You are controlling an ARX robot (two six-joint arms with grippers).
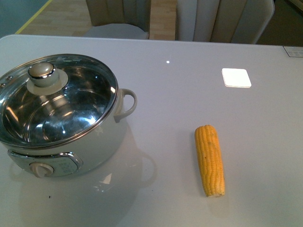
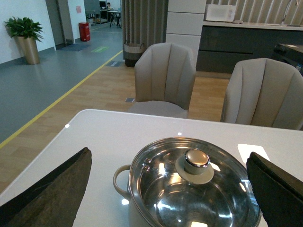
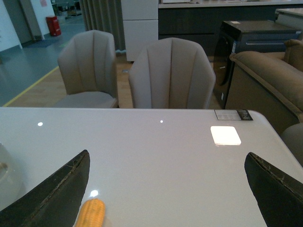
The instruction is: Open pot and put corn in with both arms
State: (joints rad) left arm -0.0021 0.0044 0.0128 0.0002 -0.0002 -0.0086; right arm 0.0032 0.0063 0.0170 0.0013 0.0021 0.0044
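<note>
The white pot (image 1: 85, 146) stands at the table's left, covered by a glass lid (image 1: 71, 101) with a cream knob (image 1: 42, 73). The yellow corn (image 1: 210, 160) lies on the table to its right, lengthwise toward me. Neither arm shows in the front view. In the left wrist view the pot (image 2: 124, 177) and its knob (image 2: 196, 161) sit between my left gripper's (image 2: 173, 189) wide-open fingers (image 2: 52, 194), which are above and short of it. My right gripper (image 3: 168, 189) is open above bare table, with the corn's end (image 3: 91, 213) beside one finger (image 3: 57, 191).
Two beige chairs (image 1: 199, 19) stand behind the table's far edge. A bright light reflection (image 1: 236, 77) lies on the table top at the right. A small label (image 1: 293, 51) sits at the far right corner. The pot's side handle (image 1: 127, 104) faces the corn.
</note>
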